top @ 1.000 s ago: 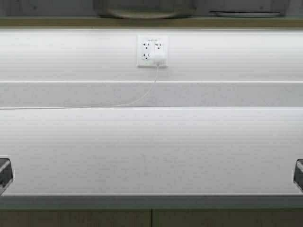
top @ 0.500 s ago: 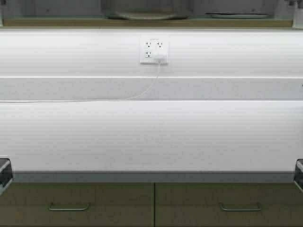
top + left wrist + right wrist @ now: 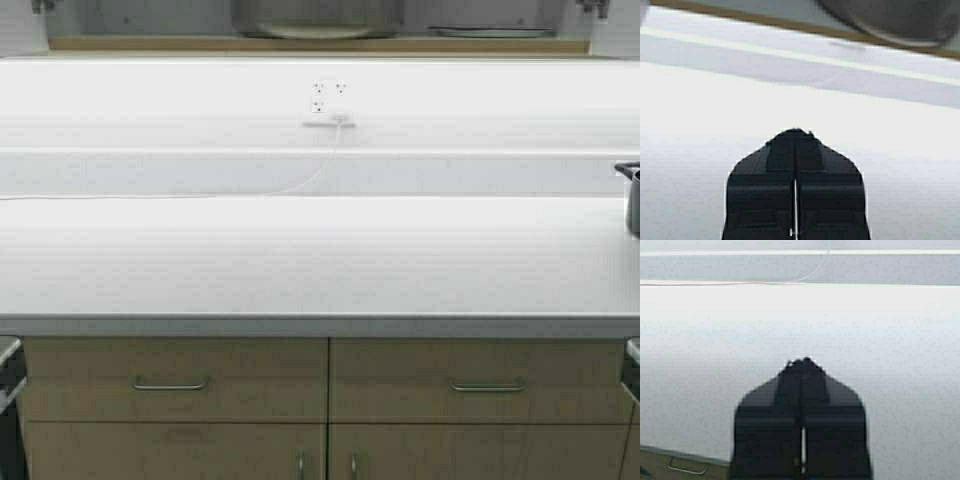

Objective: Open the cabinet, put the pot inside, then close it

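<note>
The grey metal pot (image 3: pixel 315 18) stands on the bottom shelf of the cabinet (image 3: pixel 150 44) at the top of the high view. Only its lower part shows. It also shows in the left wrist view (image 3: pixel 890 20), above the shelf edge (image 3: pixel 740 17). The cabinet's inside is in sight; its doors are mostly out of view. My left gripper (image 3: pixel 795 131) is shut and empty, low at the left edge of the high view (image 3: pixel 8 370). My right gripper (image 3: pixel 802 360) is shut and empty, low at the right edge (image 3: pixel 632 365). Both are in front of the white countertop.
A long white countertop (image 3: pixel 320 260) runs across, with beige drawers (image 3: pixel 170 380) and horizontal handles below. A wall socket (image 3: pixel 328 100) feeds a white cable (image 3: pixel 150 194) running left. A darker pot (image 3: pixel 632 195) sits on the counter's right edge. A flat plate (image 3: pixel 495 32) lies in the cabinet.
The robot has driven back from the counter. The counter edge has risen in view, the drawers have come into sight, and the darker pot has appeared at the right. Both grippers stay shut.
</note>
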You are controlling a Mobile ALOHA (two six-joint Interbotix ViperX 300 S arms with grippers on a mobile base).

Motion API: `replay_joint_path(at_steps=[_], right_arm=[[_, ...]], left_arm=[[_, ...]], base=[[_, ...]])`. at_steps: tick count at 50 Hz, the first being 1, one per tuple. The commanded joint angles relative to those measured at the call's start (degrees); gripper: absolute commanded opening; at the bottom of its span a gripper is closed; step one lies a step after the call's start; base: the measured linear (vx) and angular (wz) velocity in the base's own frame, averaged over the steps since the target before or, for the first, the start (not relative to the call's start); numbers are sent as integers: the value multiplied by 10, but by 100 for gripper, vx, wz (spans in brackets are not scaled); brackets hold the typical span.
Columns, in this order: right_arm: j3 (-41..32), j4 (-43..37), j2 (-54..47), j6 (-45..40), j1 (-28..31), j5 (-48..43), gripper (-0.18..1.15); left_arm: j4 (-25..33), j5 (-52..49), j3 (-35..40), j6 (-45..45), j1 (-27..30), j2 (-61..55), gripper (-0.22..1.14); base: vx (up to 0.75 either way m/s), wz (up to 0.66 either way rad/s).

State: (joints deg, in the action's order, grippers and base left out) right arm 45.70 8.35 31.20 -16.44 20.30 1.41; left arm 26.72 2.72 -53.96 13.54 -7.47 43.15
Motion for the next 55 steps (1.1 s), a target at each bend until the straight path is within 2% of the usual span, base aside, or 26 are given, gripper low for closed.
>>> replay_joint_path(at_steps=[1,7,13,20,28,36,44,55], right_arm=[[-27,18,21,2,-48,23,8],[-54,30,35,1,-100,59,8],[-71,45,48,1,-149,83,8],[-89,54,64,1,-203,88,8],[-110,61,75,0,-279,87,8],[-184,63,23,2,-369,77,7],[-262,65,-28,2,-393,102,7],[-364,69,-127,11,-396,103,7]], left_arm=[[-3,-51,28,4,92,27,4],[-18,-118,54,5,161,47,4],[-47,-156,83,5,201,50,4],[-80,-156,122,4,229,34,4],[-87,-160,181,2,251,-14,4],[-87,-156,258,-2,260,-87,4],[-90,-156,361,2,260,-192,4],[-85,-155,474,1,251,-317,4]], base=[[-25,-8],[-26,-9],[-25,-4],[-21,1],[-18,4],[-15,0],[-13,7],[-7,6]])
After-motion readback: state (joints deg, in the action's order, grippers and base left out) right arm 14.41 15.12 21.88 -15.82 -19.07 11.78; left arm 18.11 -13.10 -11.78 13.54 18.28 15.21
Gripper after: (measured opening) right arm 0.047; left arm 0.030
